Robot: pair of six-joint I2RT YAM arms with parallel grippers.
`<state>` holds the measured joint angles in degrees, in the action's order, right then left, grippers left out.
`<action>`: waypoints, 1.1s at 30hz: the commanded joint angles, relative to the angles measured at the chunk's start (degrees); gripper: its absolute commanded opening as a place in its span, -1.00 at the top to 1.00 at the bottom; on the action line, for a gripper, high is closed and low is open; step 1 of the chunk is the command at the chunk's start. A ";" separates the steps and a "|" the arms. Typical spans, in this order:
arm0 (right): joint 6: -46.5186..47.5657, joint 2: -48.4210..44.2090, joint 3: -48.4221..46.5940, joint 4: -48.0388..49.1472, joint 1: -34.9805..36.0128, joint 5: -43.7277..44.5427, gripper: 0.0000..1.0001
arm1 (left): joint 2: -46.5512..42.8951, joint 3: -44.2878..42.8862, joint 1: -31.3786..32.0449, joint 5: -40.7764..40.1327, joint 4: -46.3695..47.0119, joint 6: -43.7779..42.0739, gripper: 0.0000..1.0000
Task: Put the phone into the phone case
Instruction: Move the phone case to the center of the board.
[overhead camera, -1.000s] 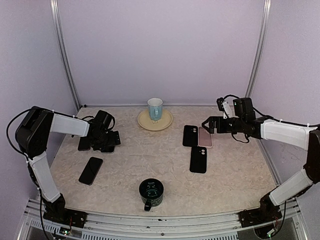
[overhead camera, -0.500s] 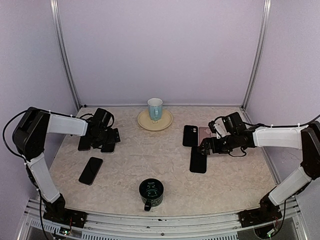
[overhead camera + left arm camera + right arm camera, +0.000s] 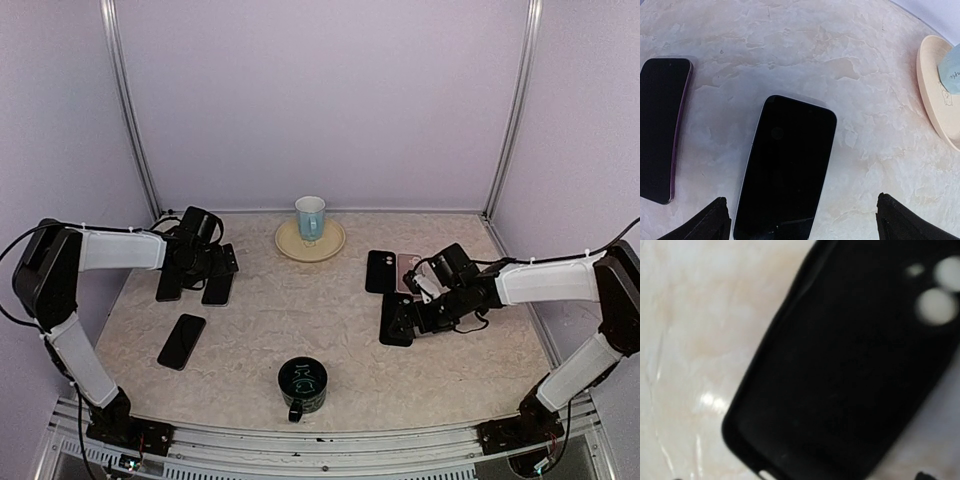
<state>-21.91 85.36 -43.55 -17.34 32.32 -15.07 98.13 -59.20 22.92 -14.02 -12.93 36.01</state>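
Note:
Two dark phones lie side by side at the left of the table, one (image 3: 217,290) (image 3: 787,165) just in front of my left gripper (image 3: 210,266) (image 3: 800,224), the other (image 3: 168,287) (image 3: 662,127) to its left. The left gripper is open and empty, its fingertips above the near end of the first phone. A third phone (image 3: 181,340) lies nearer the front. My right gripper (image 3: 403,318) hovers low over a black phone case (image 3: 395,325) (image 3: 850,370), which fills the right wrist view. Its fingertips only just show at the bottom corners, spread wide, holding nothing.
A second black case (image 3: 380,271) and a pink case (image 3: 407,270) lie behind the right gripper. A cream plate (image 3: 330,245) with a pale blue cup (image 3: 310,215) stands at the back middle. A dark mug (image 3: 303,383) stands at the front middle.
The right arm swung left and down from the pink case to the near black case. The left gripper rose a little.

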 commanded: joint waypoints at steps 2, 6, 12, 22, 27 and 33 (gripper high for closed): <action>1.57 3.57 -1.01 -1.49 3.11 -1.96 -0.98 | -1.77 -1.27 0.27 -1.15 -0.81 0.38 -0.98; 2.33 5.74 -2.15 -1.39 4.58 -3.27 -0.98 | -2.12 -1.18 0.27 -1.36 -0.95 0.38 -0.98; 2.86 8.73 -4.26 0.67 6.33 -6.29 -0.98 | -2.81 -1.09 0.28 -1.46 -0.89 0.60 -0.98; 4.39 17.72 -13.91 1.49 10.20 -8.65 -0.99 | -4.07 -1.46 0.36 -2.26 -1.44 0.51 -0.98; 5.70 21.75 -18.91 0.73 11.53 -9.72 -0.99 | -4.69 -1.36 0.30 -3.01 -1.39 0.31 -0.98; 5.85 25.03 -22.47 1.50 12.49 -11.09 -0.99 | -4.81 -1.29 0.35 -2.95 -1.06 0.68 -0.98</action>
<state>-16.80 107.61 -64.07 -15.44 43.68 -24.67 94.63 -59.24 22.96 -15.94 -13.74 36.21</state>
